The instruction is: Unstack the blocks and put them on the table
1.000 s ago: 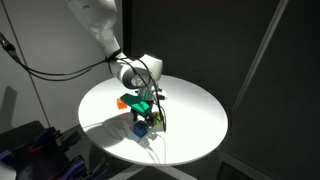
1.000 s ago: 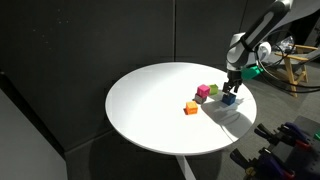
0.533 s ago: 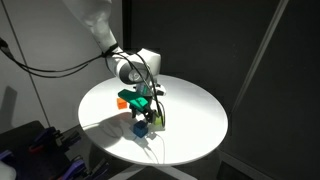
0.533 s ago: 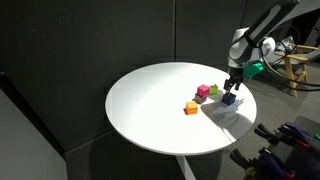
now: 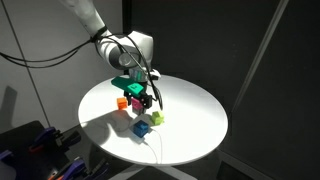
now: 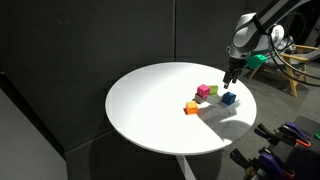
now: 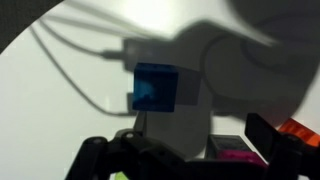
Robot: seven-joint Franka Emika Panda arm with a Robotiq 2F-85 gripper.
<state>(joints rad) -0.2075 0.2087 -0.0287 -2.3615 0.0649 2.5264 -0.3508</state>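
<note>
The blue block (image 5: 140, 128) (image 6: 229, 98) (image 7: 155, 87) stands alone on the white table (image 5: 195, 125) (image 6: 150, 110). My gripper (image 5: 143, 98) (image 6: 231, 80) (image 7: 180, 165) hangs open above the table, a little above and beside the blue block, holding nothing. The yellow-green block (image 5: 156, 118) (image 6: 213, 89) and the magenta block (image 6: 203, 90) (image 7: 235, 152) rest side by side, the magenta one on top of a grey block. In the wrist view the magenta block lies just past my dark fingers (image 7: 262, 135). The grey block can be made out under the magenta block.
An orange cube (image 5: 122, 102) (image 6: 191, 107) (image 7: 300, 128) sits on the table near the blocks. Cables (image 5: 60, 55) trail from the arm. Dark curtains surround the table. The table edge (image 6: 245, 112) is close to the blue block.
My gripper has risen off the blue block and drawn back, staying open. The blue block stays on the table where it was.
</note>
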